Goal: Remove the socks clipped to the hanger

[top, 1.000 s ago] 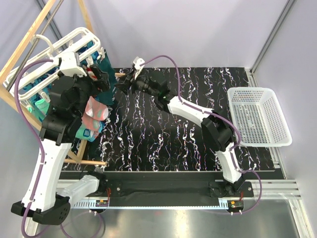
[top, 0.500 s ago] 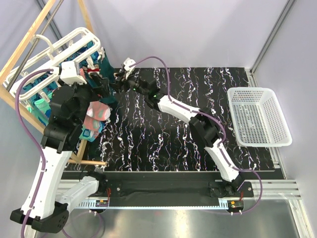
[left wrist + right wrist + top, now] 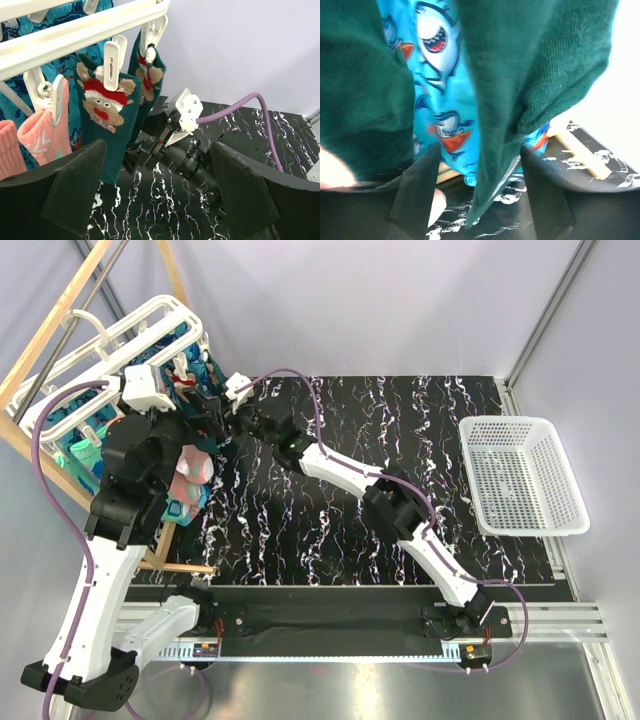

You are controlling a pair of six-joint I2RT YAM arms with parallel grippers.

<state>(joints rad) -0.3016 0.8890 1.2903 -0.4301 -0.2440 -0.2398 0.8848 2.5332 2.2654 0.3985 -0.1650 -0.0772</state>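
Observation:
The white hanger (image 3: pixel 150 315) hangs at the far left, its bars (image 3: pixel 85 30) across the top of the left wrist view. Clipped to it are two dark teal reindeer socks (image 3: pixel 102 125), coral-pink socks (image 3: pixel 42 137) and blue patterned socks (image 3: pixel 30 30). My left gripper (image 3: pixel 160 200) is open and empty, just below and in front of the teal socks. My right gripper (image 3: pixel 477 195) is open, with the toe of a dark teal sock (image 3: pixel 505 115) hanging between its fingers and a blue shark sock (image 3: pixel 442 100) behind. It also shows in the top view (image 3: pixel 222 420).
A wooden pole frame (image 3: pixel 60 320) carries the hanger, and its base bar (image 3: pixel 180 567) lies on the black marbled table (image 3: pixel 400 440). A white mesh basket (image 3: pixel 520 475) stands at the right edge. My two arms are close together by the hanger.
My right arm has reached left across the table, bringing its gripper up to the dark teal socks. My left gripper has hardly moved.

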